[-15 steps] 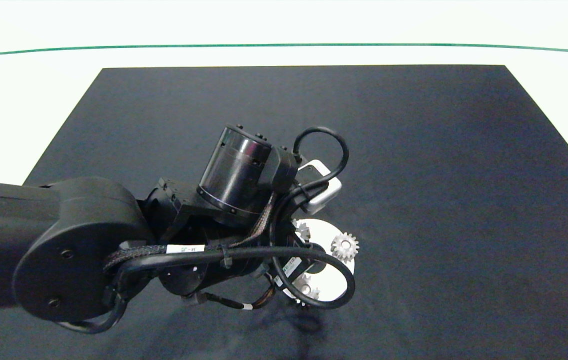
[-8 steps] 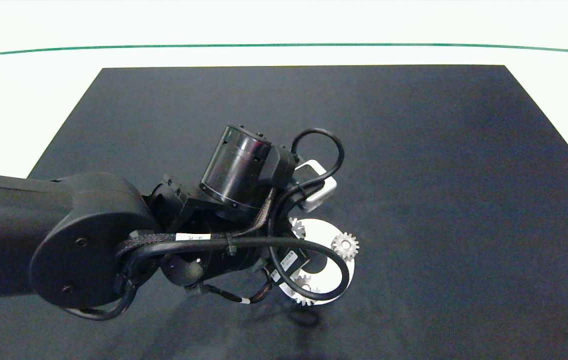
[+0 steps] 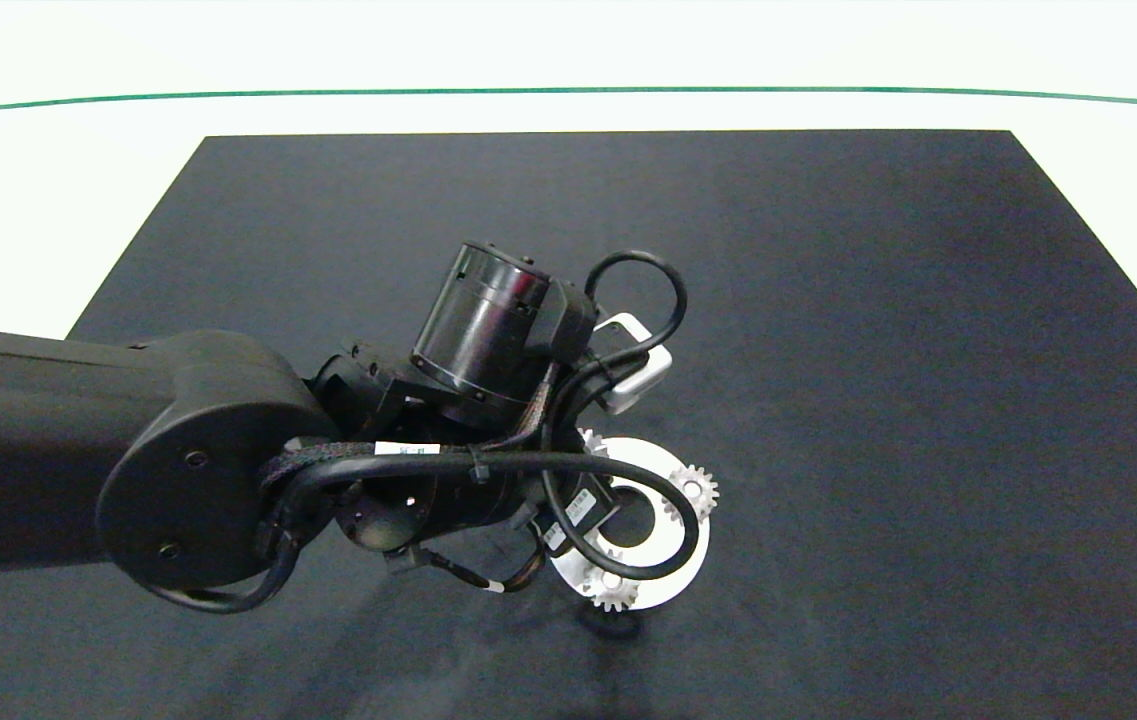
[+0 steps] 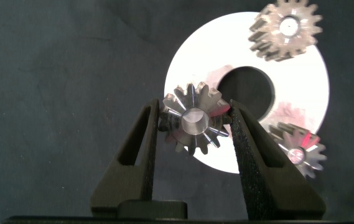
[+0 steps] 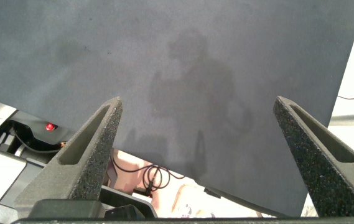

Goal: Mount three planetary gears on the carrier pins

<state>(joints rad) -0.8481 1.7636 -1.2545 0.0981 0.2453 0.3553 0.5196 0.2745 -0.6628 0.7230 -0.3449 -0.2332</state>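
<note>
Left hand [image 4: 192, 124] now shifted rightward, clamped on third gear [image 4: 192, 119] above white disc [image 4: 301, 93].

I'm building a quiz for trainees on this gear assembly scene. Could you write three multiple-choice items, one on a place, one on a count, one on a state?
1. Where is the white disc?
A. On the dark mat
B. On the white surface beyond the mat
C. Held in the air by the right gripper

2. How many planetary gears show in the left wrist view?
A. One
B. Two
C. Three

3. How do the jaws of the left gripper stand?
A. Wide apart with nothing between them
B. Either side of a gear, over the disc's edge
C. Around the disc's rim

Answers:
1 A: the head view shows the disc lying on the dark mat.
2 C: one gear between the jaws, one at the disc's edge, one more on the disc.
3 B: the gear's teeth meet both fingers. The right gripper is open elsewhere, over bare mat.
</note>
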